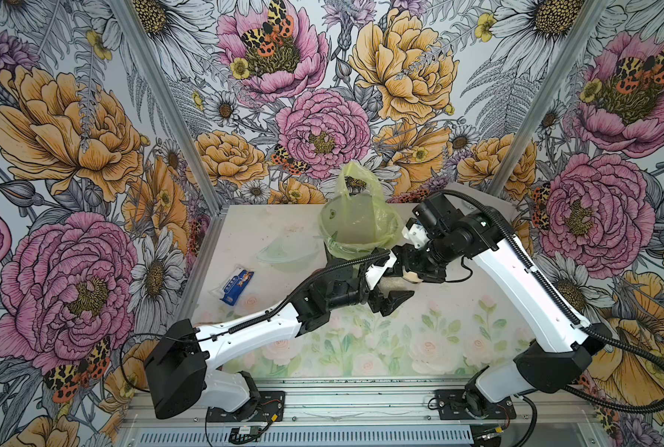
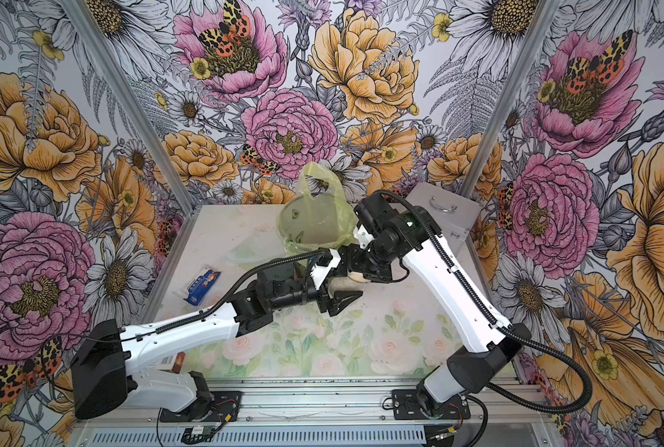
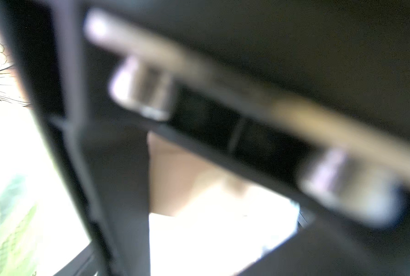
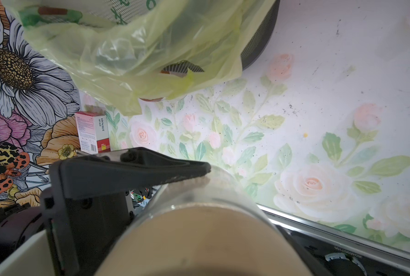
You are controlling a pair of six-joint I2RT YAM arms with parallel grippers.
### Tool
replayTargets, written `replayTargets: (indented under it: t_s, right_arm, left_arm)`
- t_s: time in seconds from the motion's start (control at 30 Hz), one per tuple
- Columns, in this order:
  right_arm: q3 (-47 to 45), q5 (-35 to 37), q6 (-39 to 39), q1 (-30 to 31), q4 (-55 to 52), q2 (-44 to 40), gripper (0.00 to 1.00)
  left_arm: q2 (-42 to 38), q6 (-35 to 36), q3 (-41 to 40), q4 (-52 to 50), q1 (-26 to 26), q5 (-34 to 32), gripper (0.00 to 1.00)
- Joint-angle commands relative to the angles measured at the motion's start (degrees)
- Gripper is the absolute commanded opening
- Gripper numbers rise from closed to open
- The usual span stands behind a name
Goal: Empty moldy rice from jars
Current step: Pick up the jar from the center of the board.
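Crowding the lens in the right wrist view: a beige-gold lid (image 4: 199, 239), sitting on a small clear glass jar (image 4: 225, 191). Holding that jar on its side, up off the floral table (image 1: 458, 309), between the two arms near the table's middle, just on the robot's side of the bin. Showing moldy rice (image 1: 393, 284) through the glass as a pale whitish-beige layer lying along the lower wall, with grains also pressing against the glass beside a black finger (image 4: 151, 167). Clamping the glass body with the left gripper (image 1: 396, 290), jaws bearing on it from either side. Clasping the lid end with the right gripper (image 1: 413, 275), jaws pinching in around the lid. Giving only blur in the left wrist view. Standing just behind the jar: a tall dark mesh bin (image 4: 258, 35) wearing a yellow-green bag (image 1: 355, 185), mouth gaping upward, contents too dim to tell. Sitting beside the bin, toward the left arm's side: a shallow clear plastic bowl (image 1: 287, 251), contents likewise impossible to tell. Lying nearer the left arm: a blue and white packet (image 1: 237, 286). Standing by the left arm's base: a red and white carton (image 4: 91, 133)
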Motion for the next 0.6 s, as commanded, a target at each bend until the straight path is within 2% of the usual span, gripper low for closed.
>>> replayTargets:
  t_s: [0.0, 0.1, 0.13, 0.57]
  right_arm:
    - [2.9, -8.9, 1.5, 1.9, 6.6, -3.3, 0.87]
    - [2.7, -9.4, 1.7, 2.0, 7.1, -3.2, 0.99]
    - [2.7, -9.5, 1.6, 2.1, 7.2, -3.2, 1.00]
    - [2.5, -9.5, 2.9, 2.4, 9.7, -4.0, 1.00]
  left_arm:
    - [1.3, 0.9, -1.3, -7.7, 0.8, -3.8, 0.00]
    - [1.1, 1.0, -1.2, -7.7, 0.9, -3.9, 0.00]
    - [1.0, 1.0, -1.3, -7.7, 0.9, -3.8, 0.00]
    - [0.4, 1.7, -2.4, -8.4, 1.5, -3.6, 0.00]
